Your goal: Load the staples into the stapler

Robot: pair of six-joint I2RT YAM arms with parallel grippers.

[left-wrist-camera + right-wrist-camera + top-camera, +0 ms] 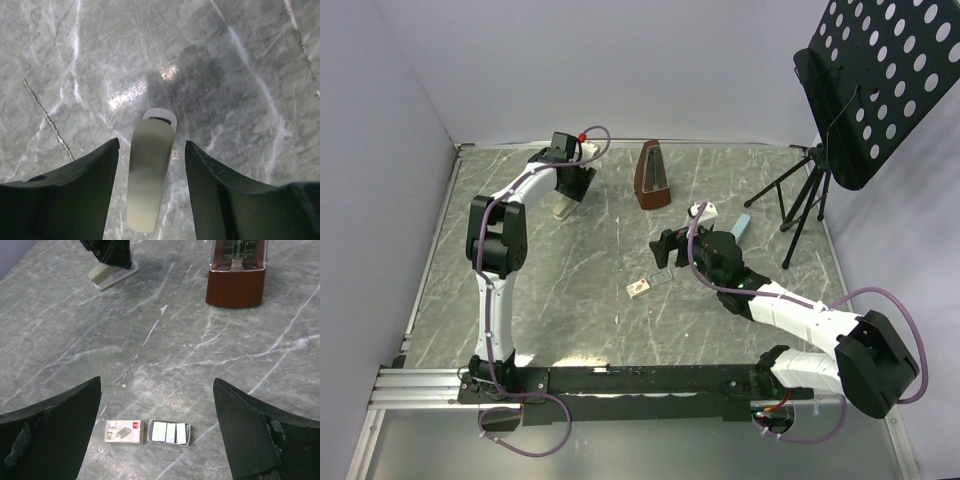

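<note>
You face a grey marble-patterned tabletop [570, 300] bounded by a pale left wall [380, 150] and back wall [670, 60]. A black perforated music stand [875, 90] on a tripod stands at its far right corner. A bright glare patch [127, 95] marks the surface.

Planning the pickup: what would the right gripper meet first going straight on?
Likely the staples, the small opened box on the table ahead of the right gripper; depth is unclear, so perhaps the bare surface beside it.
</note>
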